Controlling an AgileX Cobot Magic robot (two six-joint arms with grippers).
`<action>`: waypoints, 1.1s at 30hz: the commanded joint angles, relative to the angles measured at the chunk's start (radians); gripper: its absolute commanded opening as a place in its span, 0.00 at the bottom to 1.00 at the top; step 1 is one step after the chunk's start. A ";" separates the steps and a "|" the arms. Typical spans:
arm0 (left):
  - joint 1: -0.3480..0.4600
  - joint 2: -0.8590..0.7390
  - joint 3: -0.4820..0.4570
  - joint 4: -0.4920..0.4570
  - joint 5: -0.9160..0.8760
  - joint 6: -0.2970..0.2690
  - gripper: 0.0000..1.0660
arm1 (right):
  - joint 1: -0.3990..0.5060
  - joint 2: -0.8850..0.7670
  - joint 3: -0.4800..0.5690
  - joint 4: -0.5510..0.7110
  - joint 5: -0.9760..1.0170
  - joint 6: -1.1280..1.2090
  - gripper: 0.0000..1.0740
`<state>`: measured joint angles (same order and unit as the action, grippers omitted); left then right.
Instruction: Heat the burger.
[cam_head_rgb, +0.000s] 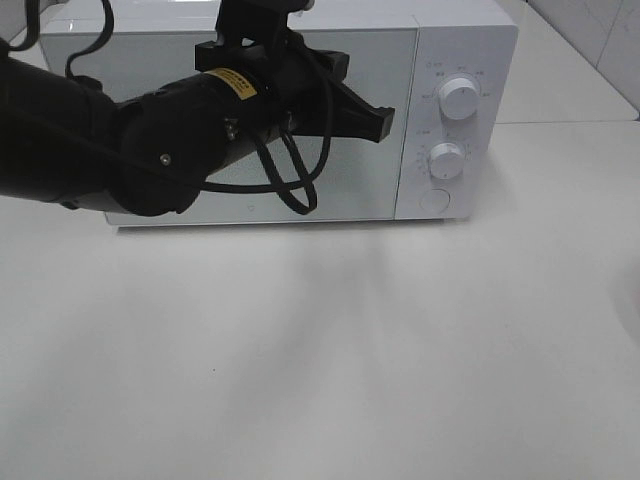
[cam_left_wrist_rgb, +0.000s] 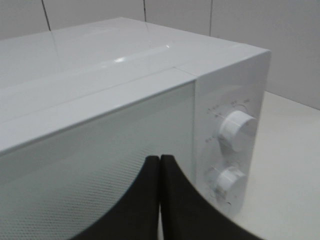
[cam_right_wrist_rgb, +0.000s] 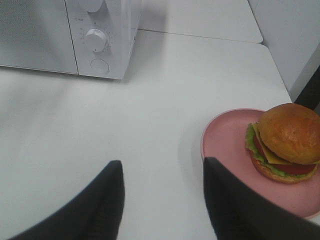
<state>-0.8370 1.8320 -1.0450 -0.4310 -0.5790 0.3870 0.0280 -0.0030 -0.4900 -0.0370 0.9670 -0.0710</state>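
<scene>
Two grippers show, and they stand very differently. The left gripper (cam_left_wrist_rgb: 160, 170) has its jaws pressed flat together with nothing between them, the black fingers (cam_left_wrist_rgb: 140, 200) meeting along a thin seam. It hangs in front of the microwave (cam_head_rgb: 330, 100), close to the door (cam_left_wrist_rgb: 100, 165), which is shut. Just beyond the closed tips — off to one side of them — sit the two white knobs of the control panel, the upper knob (cam_left_wrist_rgb: 237, 131) and the lower knob (cam_left_wrist_rgb: 227, 182); the tips touch neither. From the high camera the left arm (cam_head_rgb: 150, 140) reaches across the door, and its fingertips end near the door's edge beside the panel.

The right gripper (cam_right_wrist_rgb: 162, 180) has its jaws parted to a middling width and holds nothing; only bare white table (cam_right_wrist_rgb: 150, 125) lies between the two dark fingers (cam_right_wrist_rgb: 107, 200).

The burger (cam_right_wrist_rgb: 285, 142) rests on a pink plate (cam_right_wrist_rgb: 227, 140) outside the jaws, just beside the finger on that side (the plate's rim comes close to it, though contact cannot be told). The burger sits toward the plate's far side, bun on top, with green and red layers showing. The microwave stands well apart from these jaws, across the table.
</scene>
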 joint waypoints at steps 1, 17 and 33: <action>-0.020 -0.034 0.002 -0.012 0.092 0.000 0.00 | -0.001 -0.028 0.000 -0.001 -0.006 0.002 0.48; -0.037 -0.215 0.002 -0.008 0.768 -0.002 0.00 | -0.001 -0.028 0.000 -0.001 -0.006 0.002 0.48; 0.047 -0.401 0.002 0.306 1.157 -0.398 0.96 | -0.001 -0.028 0.000 -0.001 -0.006 0.002 0.48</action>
<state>-0.8200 1.4620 -1.0430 -0.1850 0.4990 0.0670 0.0280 -0.0030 -0.4900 -0.0370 0.9670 -0.0710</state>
